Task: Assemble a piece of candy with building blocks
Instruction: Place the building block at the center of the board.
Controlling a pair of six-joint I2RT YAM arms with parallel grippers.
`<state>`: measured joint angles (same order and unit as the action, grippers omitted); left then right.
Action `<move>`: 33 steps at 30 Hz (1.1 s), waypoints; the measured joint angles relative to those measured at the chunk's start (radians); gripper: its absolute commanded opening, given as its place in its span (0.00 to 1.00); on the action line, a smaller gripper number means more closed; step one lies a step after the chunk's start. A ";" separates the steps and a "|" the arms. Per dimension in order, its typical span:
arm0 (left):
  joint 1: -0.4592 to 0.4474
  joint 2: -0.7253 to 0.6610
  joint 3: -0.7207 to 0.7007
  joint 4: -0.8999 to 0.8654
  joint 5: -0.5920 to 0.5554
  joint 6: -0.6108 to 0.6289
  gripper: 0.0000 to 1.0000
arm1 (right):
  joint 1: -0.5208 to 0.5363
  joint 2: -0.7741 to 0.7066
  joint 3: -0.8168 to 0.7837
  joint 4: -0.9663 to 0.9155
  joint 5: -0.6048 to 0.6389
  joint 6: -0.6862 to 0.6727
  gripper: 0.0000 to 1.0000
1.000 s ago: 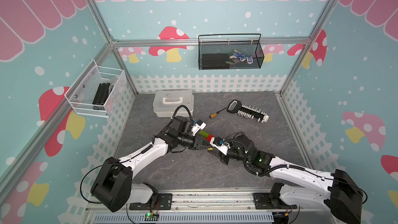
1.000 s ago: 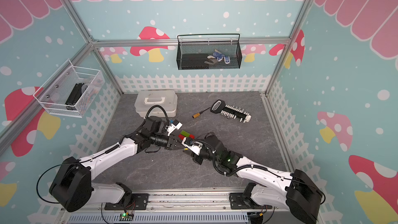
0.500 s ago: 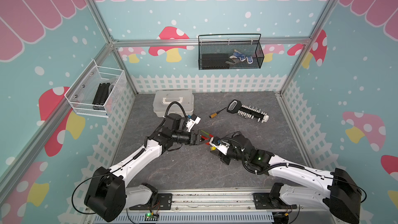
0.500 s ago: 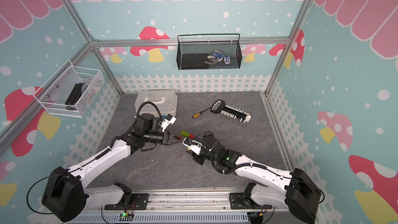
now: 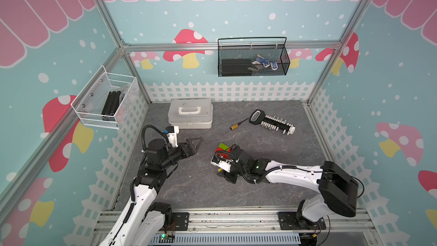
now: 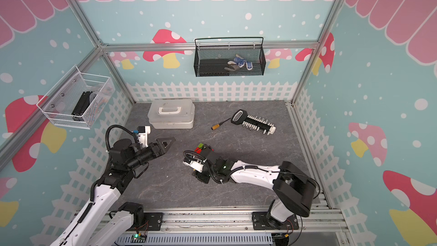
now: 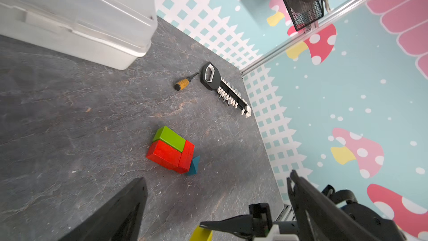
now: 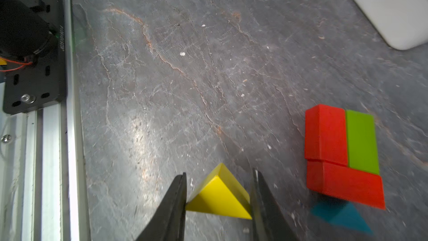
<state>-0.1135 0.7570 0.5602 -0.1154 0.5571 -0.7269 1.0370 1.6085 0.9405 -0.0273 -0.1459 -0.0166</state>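
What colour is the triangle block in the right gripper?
Yellow. The triangle block shows best in the right wrist view.

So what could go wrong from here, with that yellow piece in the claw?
1. The right claw pinches the yellow triangle by its sides alone; it could twist or slip out while moving.
2. The red-and-green body and blue triangle lie loose on the table, and the left claw is open and off them, so pushing the yellow piece in might shove them apart.
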 measured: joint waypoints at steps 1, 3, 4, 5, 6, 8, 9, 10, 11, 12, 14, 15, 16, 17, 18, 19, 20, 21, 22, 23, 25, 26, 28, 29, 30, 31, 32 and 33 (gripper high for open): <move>0.013 -0.005 0.000 -0.002 0.002 -0.005 0.96 | 0.007 0.044 0.035 0.009 0.003 0.000 0.19; 0.029 -0.010 0.002 -0.010 0.004 -0.006 0.95 | 0.017 0.121 0.103 0.018 0.011 0.006 0.19; 0.034 -0.011 0.006 -0.022 0.006 -0.006 0.94 | 0.020 0.156 0.138 0.019 0.016 0.008 0.19; 0.035 -0.011 0.011 -0.033 0.007 -0.003 0.92 | 0.024 0.193 0.176 0.020 0.021 0.011 0.19; 0.037 -0.011 0.015 -0.041 0.008 -0.002 0.91 | 0.026 0.221 0.206 0.019 0.026 0.012 0.20; 0.041 -0.021 0.018 -0.060 0.007 0.000 0.88 | 0.031 0.278 0.269 0.016 0.038 0.014 0.21; 0.044 -0.029 0.019 -0.069 0.003 0.000 0.87 | 0.032 0.298 0.290 0.015 0.045 0.014 0.22; 0.048 -0.040 0.018 -0.081 -0.007 0.000 0.86 | 0.033 0.318 0.310 0.014 0.053 0.014 0.22; 0.054 -0.051 0.018 -0.088 -0.017 -0.001 0.85 | 0.033 0.333 0.326 0.009 0.061 0.013 0.22; 0.060 -0.071 0.018 -0.096 -0.032 -0.003 0.85 | 0.033 0.351 0.344 -0.001 0.067 0.011 0.23; 0.064 -0.112 0.018 -0.103 -0.062 -0.004 0.85 | 0.033 0.388 0.385 -0.026 0.081 0.008 0.24; 0.066 -0.134 0.018 -0.104 -0.077 -0.006 0.84 | 0.033 0.404 0.401 -0.038 0.087 0.005 0.24; 0.067 -0.156 0.018 -0.105 -0.091 -0.009 0.85 | 0.034 0.420 0.418 -0.055 0.095 0.003 0.25; 0.066 -0.179 0.018 -0.109 -0.099 -0.010 0.84 | 0.037 0.435 0.432 -0.069 0.104 0.001 0.26; 0.065 -0.196 0.018 -0.113 -0.105 -0.011 0.84 | 0.039 0.446 0.443 -0.081 0.109 -0.002 0.27; 0.065 -0.212 0.018 -0.117 -0.113 -0.010 0.84 | 0.043 0.455 0.452 -0.094 0.113 -0.003 0.29; 0.065 -0.221 0.018 -0.121 -0.119 -0.010 0.84 | 0.045 0.463 0.462 -0.112 0.115 -0.005 0.29; 0.065 -0.228 0.018 -0.127 -0.124 -0.010 0.84 | 0.045 0.472 0.478 -0.133 0.117 -0.006 0.30; 0.065 -0.230 0.018 -0.134 -0.128 -0.010 0.84 | 0.046 0.485 0.504 -0.159 0.117 -0.006 0.31; 0.065 -0.231 0.018 -0.140 -0.131 -0.011 0.84 | 0.048 0.499 0.528 -0.175 0.116 -0.005 0.32; 0.065 -0.230 0.018 -0.154 -0.140 -0.010 0.84 | 0.050 0.526 0.570 -0.198 0.115 -0.005 0.34; 0.065 -0.230 0.018 -0.159 -0.143 -0.011 0.84 | 0.050 0.534 0.581 -0.207 0.115 -0.005 0.35; 0.065 -0.231 0.016 -0.167 -0.147 -0.011 0.84 | 0.050 0.537 0.591 -0.221 0.118 -0.004 0.37; 0.065 -0.231 0.014 -0.170 -0.149 -0.011 0.84 | 0.050 0.537 0.593 -0.229 0.120 -0.003 0.38; 0.065 -0.231 0.012 -0.173 -0.151 -0.011 0.84 | 0.050 0.537 0.594 -0.235 0.121 -0.002 0.39; 0.065 -0.231 0.009 -0.176 -0.154 -0.011 0.84 | 0.050 0.537 0.595 -0.238 0.122 0.000 0.40; 0.065 -0.231 0.007 -0.179 -0.156 -0.011 0.84 | 0.050 0.537 0.597 -0.243 0.124 0.002 0.41; 0.065 -0.231 0.005 -0.181 -0.158 -0.011 0.84 | 0.050 0.538 0.600 -0.250 0.125 0.005 0.43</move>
<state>-0.0483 0.5262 0.5652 -0.2966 0.3996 -0.7380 1.0866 2.1464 1.5410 -0.2775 -0.0208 -0.0113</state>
